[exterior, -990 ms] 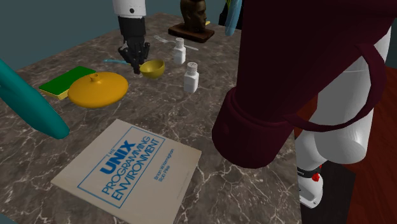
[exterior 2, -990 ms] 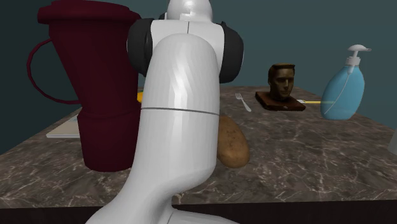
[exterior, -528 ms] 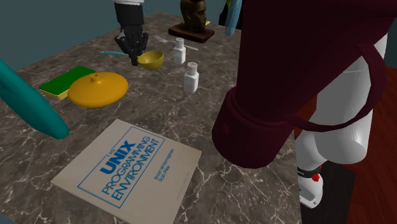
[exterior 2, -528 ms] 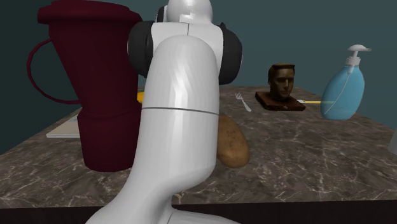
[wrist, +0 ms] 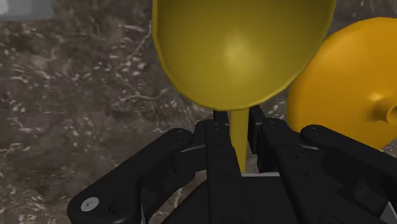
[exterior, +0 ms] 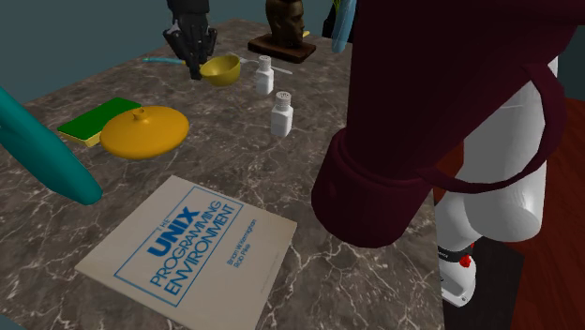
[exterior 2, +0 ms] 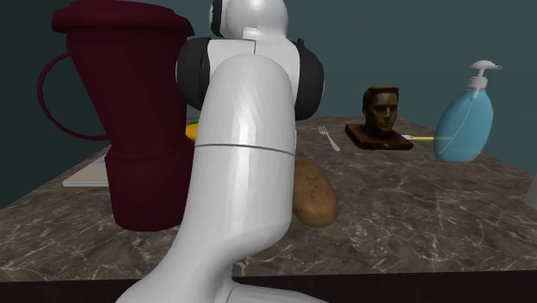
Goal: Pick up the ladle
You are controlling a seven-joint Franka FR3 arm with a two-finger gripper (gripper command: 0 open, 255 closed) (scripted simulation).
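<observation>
Leftmost in the shoulder view, a teal curved shape (exterior: 42,150) crosses over the marble table (exterior: 281,178). Next come a green flat pad (exterior: 89,120), an orange lid (exterior: 143,131) and a UNIX programming book (exterior: 187,248) lying nearest the camera. Further back, the black gripper (exterior: 196,69) points down near the table's far edge. It is closed tight on the thin stem of the yellow ladle (exterior: 222,68), whose bowl sticks out toward that view's right. The wrist view shows the grip closely: both fingers (wrist: 219,137) press the stem just below the bowl, with the orange lid beyond it. Right of the ladle stand two white bottles (exterior: 281,112), one behind the other, then a dark bust (exterior: 286,23) and a big maroon pitcher (exterior: 441,112). In the second exterior view, the white arm (exterior 2: 245,172) rises between the pitcher and a brown potato (exterior 2: 314,194), with a fork (exterior 2: 329,138) and a blue pump bottle (exterior 2: 465,120) further right.
</observation>
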